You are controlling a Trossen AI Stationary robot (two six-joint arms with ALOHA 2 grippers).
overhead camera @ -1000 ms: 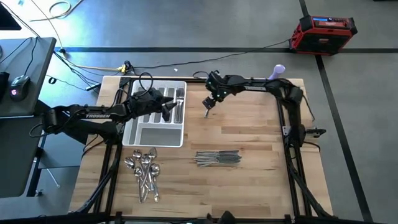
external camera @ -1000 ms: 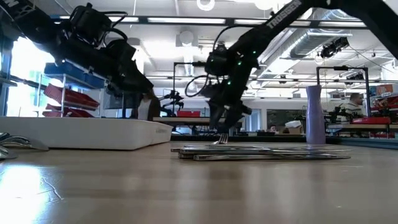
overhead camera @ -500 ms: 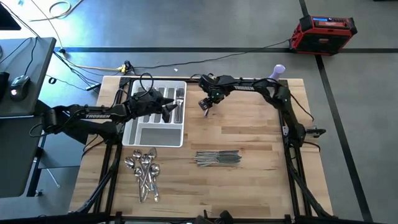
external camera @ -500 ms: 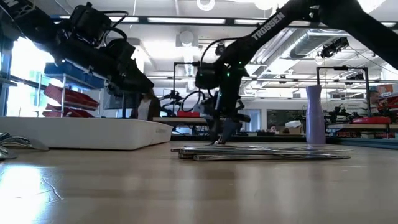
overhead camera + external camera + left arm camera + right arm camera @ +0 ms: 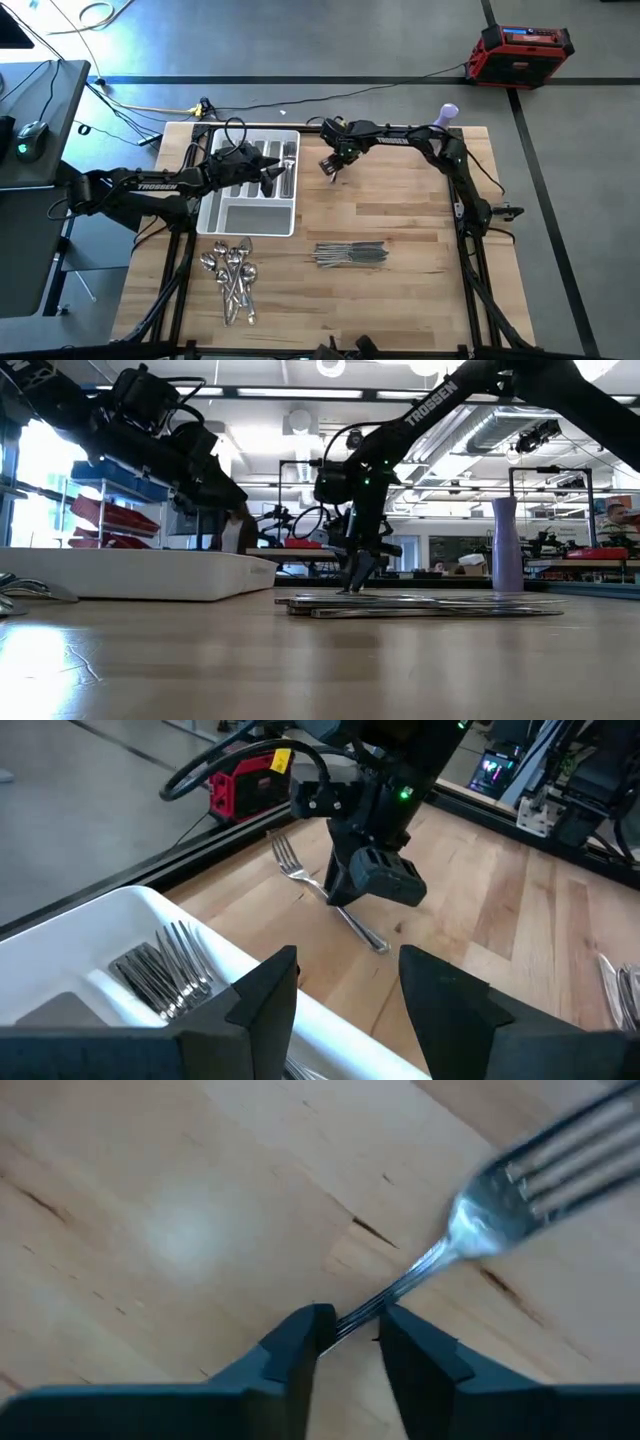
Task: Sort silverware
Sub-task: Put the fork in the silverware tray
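**High view: right arm closes on a stray fork beside the tray**

From the left, the left gripper [image 5: 272, 178] hovers over the white tray [image 5: 222, 221], fingers spread and empty; sorted forks [image 5: 160, 970] lie in a compartment there. Just right of the tray, the right gripper [image 5: 348, 1330] is closing its fingers around the handle of a lone fork [image 5: 320, 890] on the table [image 5: 400, 210]. Its long axis runs slantwise across the fingers, tines leading. The right arm is nearer, so lifting it looks like its job.
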